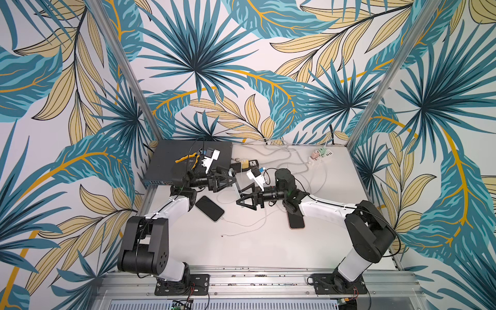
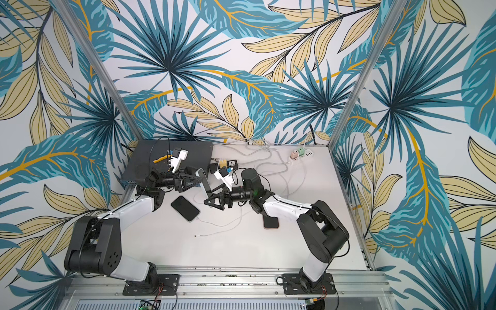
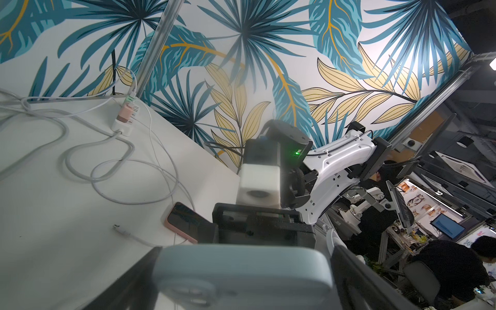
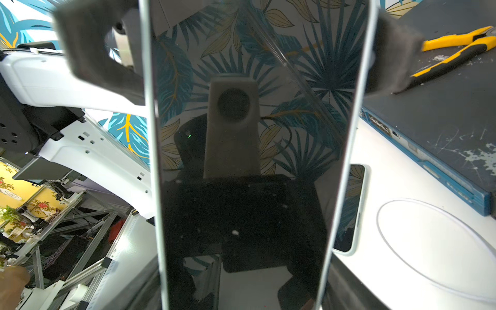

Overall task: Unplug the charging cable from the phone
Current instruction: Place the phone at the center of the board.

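The phone hung above the table. The right gripper clamped its near end. The left gripper straddled the far end, with its grip unclear. A loose cable lay below.

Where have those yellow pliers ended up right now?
In both top views the yellow pliers lie on the dark flat box at the far left corner of the table.

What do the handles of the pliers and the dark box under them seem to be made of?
The pliers have handles that look like rubber or plastic, yellow and black, matt. The dark box is probably painted metal: matt grey top with scratches and pale chipped patches, blue front.
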{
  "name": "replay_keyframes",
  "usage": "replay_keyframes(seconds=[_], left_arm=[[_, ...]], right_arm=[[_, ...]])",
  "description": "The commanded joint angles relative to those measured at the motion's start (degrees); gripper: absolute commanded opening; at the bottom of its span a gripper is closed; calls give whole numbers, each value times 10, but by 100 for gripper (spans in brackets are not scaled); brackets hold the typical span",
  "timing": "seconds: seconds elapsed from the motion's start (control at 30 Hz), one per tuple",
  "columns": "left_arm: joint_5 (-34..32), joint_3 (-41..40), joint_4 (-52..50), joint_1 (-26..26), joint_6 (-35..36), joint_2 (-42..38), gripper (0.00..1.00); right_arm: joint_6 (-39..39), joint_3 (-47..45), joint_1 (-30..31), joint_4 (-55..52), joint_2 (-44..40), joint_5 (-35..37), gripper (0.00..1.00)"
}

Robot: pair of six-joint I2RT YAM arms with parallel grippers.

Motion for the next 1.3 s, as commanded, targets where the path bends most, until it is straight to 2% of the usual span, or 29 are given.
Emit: replay_keyframes(seconds=[0.0,0.13,0.3,0.47,0.7,0.8,0.93,1.27], left_arm=[[-5,-8,20,4,3,-8,100],[-7,-5,1,6,13,-7,100],[-16,4,-68,16,60,-13,100],[-32,9,-120,29,95,-22,100],[-89,31,-296,55,216,-52,100],[-123,43,-379,56,282,-64,100],[-159,56,-437,56,325,-68,100],[-187,65,-474,57,352,-62,100]], right_arm=[[1,-9,-2,32,-2,-9,57],[1,-13,-1,27,-6,0,57],[2,-30,-2,20,-19,20,56],[-18,-36,-1,-38,-39,65,56],[-33,-53,0,-106,-78,133,56],[-41,-53,1,-150,-91,169,56],[-57,-46,7,-240,-104,234,56],[-84,13,20,-442,-73,393,55]])
